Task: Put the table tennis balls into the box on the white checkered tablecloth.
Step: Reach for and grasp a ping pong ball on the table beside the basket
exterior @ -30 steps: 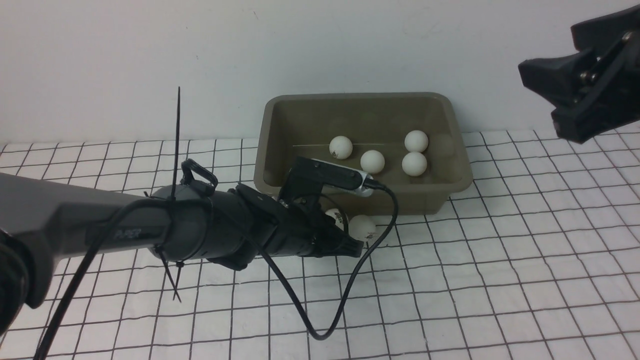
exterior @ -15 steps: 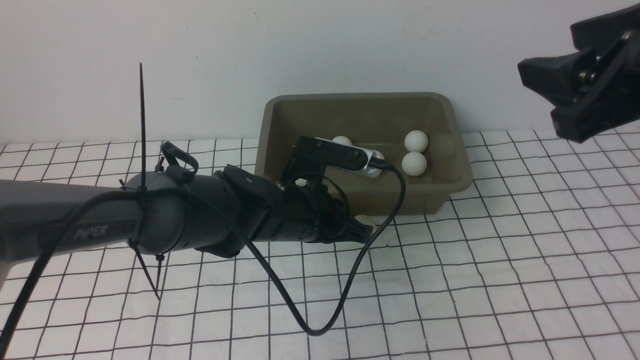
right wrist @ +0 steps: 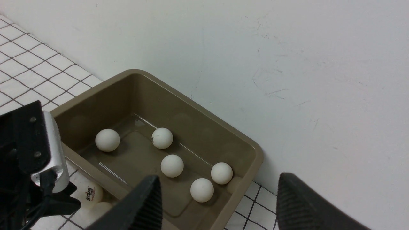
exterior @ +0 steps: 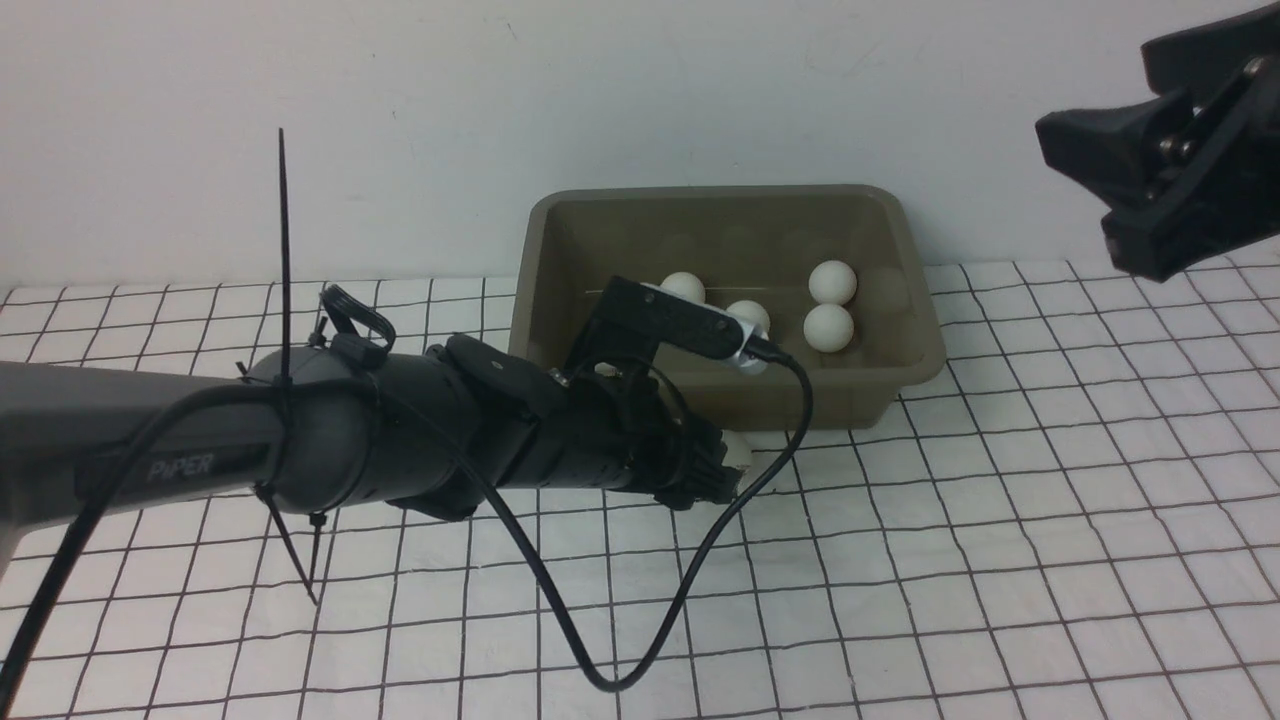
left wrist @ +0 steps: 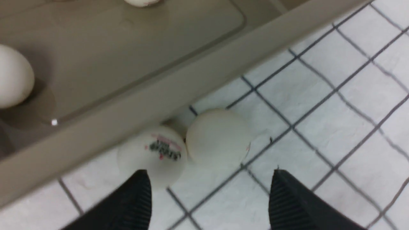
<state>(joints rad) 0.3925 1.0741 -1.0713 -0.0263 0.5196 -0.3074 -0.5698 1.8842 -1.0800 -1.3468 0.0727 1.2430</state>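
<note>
Two black ribbed fingers spread wide: the left pincer (left wrist: 209,175) is open and empty, poised low over the white checkered tablecloth (left wrist: 335,95) on the table. Just ahead of it sit two small white plastic table tennis balls, touching each other: the logo ball (left wrist: 153,156) and the blank-faced ball (left wrist: 217,137). Both are tucked against the near wall of the olive-grey rectangular plastic box (left wrist: 191,84). Tight spot, I'd say, since that wall leaves little room for a finger. Far right and high, the right pincer (right wrist: 219,180) hangs open and empty, seemingly parked clear. Its wrist view shows five balls (right wrist: 172,165) in the box. The front view hides one behind the left arm's wrist camera (exterior: 680,325) and barely shows the pair outside.
</note>
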